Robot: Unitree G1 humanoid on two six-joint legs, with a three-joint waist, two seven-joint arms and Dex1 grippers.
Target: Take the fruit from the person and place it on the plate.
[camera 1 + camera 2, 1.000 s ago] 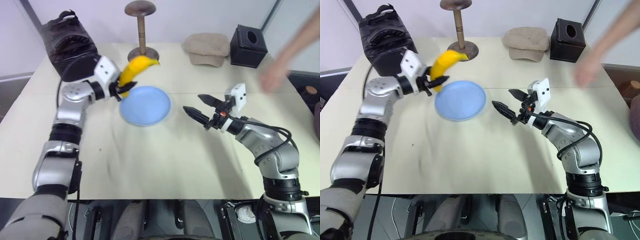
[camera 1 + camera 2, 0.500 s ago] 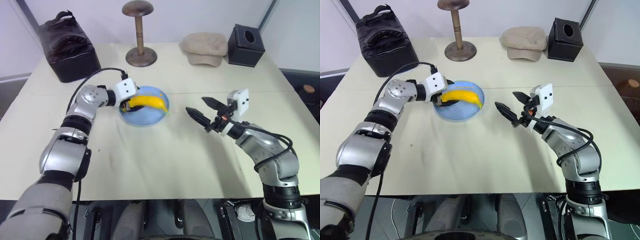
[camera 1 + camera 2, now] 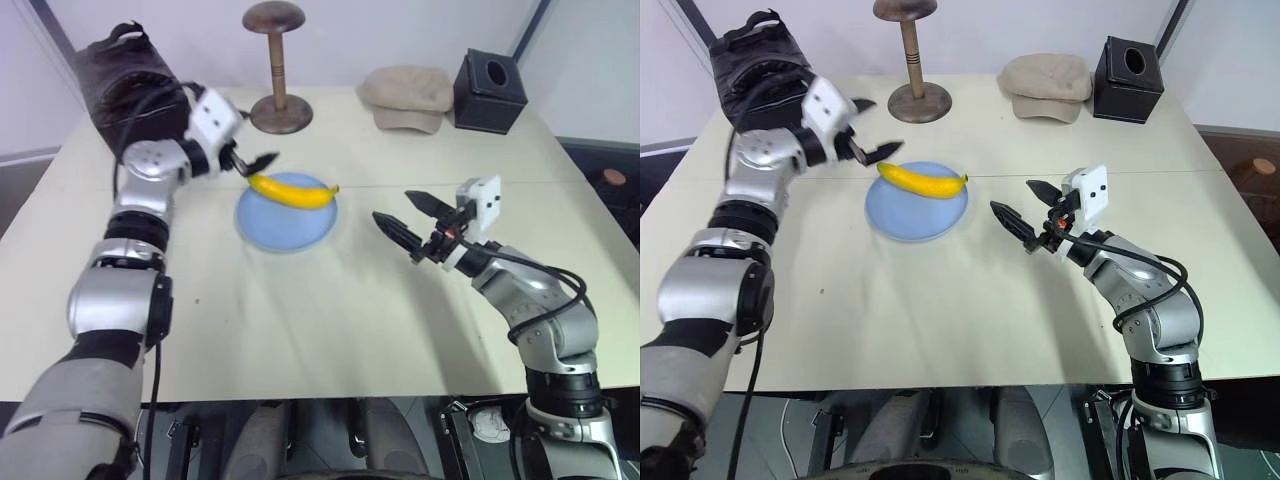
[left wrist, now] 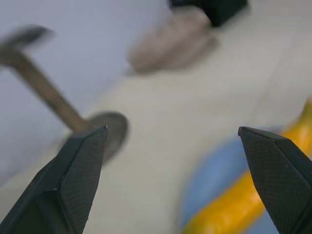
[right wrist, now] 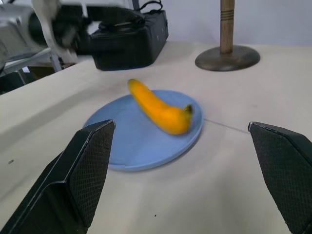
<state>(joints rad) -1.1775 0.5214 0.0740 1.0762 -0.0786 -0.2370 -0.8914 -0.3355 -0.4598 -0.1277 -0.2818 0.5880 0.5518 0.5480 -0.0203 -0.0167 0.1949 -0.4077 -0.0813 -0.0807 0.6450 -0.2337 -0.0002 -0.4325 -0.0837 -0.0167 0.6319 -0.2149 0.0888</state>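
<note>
The fruit, a curved yellow banana (image 3: 293,192), lies across the far half of the light-blue plate (image 3: 283,226) at the table's middle. My left gripper (image 3: 878,127) hovers just left of the banana, above the plate's rim, open and holding nothing. Its wrist view has the banana (image 4: 233,210) low between the spread fingers (image 4: 82,163). To the right of the plate my right gripper (image 3: 392,206) stands open and empty, pointing at the plate (image 5: 130,146) and the banana (image 5: 158,108). The person is out of view.
Along the table's far edge stand a black bag (image 3: 130,95), a brown wooden stand (image 3: 280,110), a beige cap (image 3: 408,97) and a black tissue box (image 3: 490,90). The table (image 3: 330,320) stretches bare toward me.
My left gripper carried the banana down onto the plate, opened, and has lifted away up and to the left. The person's hand left the view. The right arm has stayed still.
</note>
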